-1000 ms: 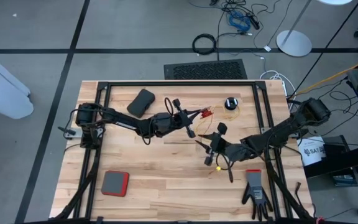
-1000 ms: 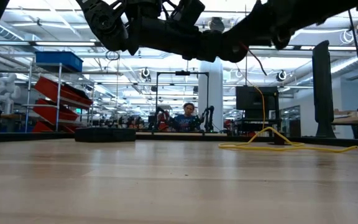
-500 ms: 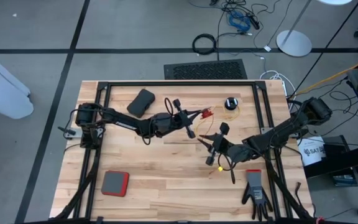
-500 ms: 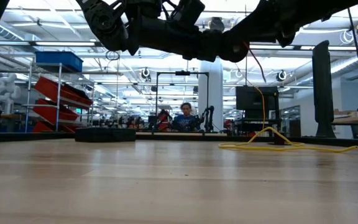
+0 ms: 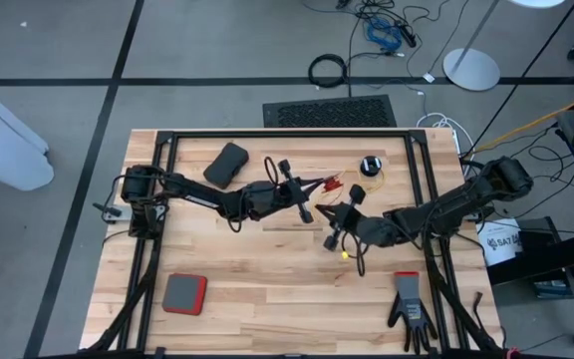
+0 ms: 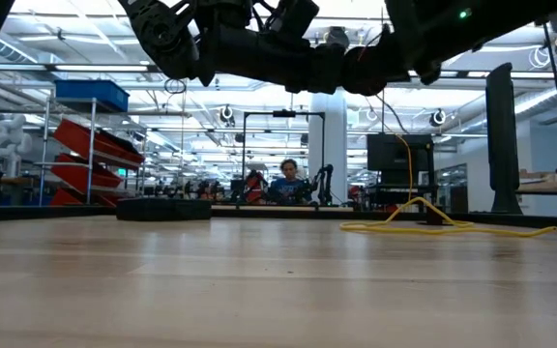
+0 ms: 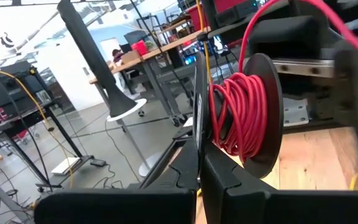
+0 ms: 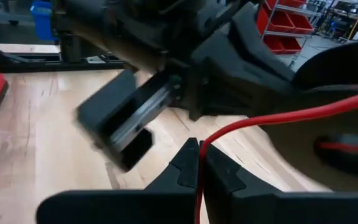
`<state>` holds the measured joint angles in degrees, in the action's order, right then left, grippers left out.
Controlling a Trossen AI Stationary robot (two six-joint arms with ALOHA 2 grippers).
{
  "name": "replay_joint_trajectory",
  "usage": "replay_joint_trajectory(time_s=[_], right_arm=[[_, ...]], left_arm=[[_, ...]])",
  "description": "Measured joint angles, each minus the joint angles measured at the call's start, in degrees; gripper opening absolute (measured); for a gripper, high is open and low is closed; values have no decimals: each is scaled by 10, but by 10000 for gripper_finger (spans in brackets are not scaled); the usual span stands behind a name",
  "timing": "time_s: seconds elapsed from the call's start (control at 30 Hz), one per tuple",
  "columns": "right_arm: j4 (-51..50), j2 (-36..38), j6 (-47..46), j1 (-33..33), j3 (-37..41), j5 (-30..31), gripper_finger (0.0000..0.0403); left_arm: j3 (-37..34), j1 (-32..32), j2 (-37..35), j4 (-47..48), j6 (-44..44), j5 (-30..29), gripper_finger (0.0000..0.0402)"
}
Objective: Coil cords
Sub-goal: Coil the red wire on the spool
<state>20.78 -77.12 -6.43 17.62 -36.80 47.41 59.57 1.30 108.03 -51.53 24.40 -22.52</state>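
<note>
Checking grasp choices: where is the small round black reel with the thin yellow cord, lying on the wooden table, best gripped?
Take the small round black reel across its outer rim, probably coming straight down from above. It seems to lie flat, pale centre up, leaving opposite rim edges free.

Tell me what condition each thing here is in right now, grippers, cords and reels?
Left gripper: shut on the flange of the red cord's reel, held above the table.
Red cord's reel: partly wound with red cord.
Red cord: runs taut from the reel to the right gripper.
Right gripper: shut on the red cord.
Yellow cord: lying loose on the table.
Second reel: resting on the table.
</note>
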Motion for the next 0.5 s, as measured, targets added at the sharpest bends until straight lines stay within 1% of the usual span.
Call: replay_joint_trajectory(time_s=[0.2,0.33,0.5], right_arm=[[8,0,0,-29,0,-17,0],[45,-13,1,-43,0,-31,0],[76,-37,-25,-68,0,-72,0]], left_arm=[[0,0,0,8,0,0,4],[0,0,0,9,-1,0,4],[0,-2,0,17,-1,0,4]])
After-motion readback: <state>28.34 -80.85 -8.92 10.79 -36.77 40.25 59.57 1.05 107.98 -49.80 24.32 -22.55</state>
